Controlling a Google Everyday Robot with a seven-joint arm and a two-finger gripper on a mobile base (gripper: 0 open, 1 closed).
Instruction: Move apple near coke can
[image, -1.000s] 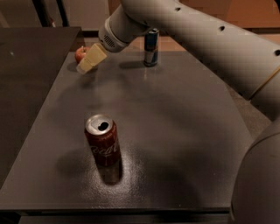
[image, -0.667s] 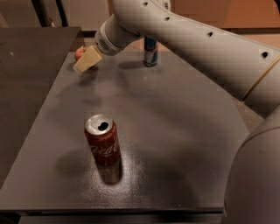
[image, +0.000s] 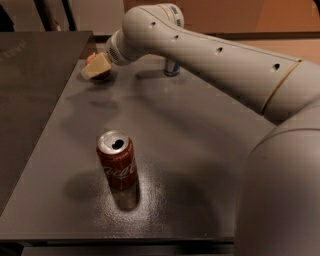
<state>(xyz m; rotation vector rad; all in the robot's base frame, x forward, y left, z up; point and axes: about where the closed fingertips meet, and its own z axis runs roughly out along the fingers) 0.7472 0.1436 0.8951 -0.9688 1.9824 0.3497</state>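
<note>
— How is the light?
— Dim and warm. The dark table (image: 200, 150) shows a soft grainy sheen just right of the coke can (image: 116, 166), and the can's silver top catches a bright spot.
— Shadows?
— The can's spreads to its left, and fainter ones lie beneath the arm (image: 210, 55).
— And the hand?
— The hand (image: 96, 66), at the table's far left edge, is pale and evenly lit. The apple (image: 91, 58) under it is mostly shaded. The top right corner is warm brown.

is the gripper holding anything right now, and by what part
Cannot be told: the gripper is at the apple by the table's far left corner, hiding most of it, so no grasp shows. The coke can stands free.
</note>
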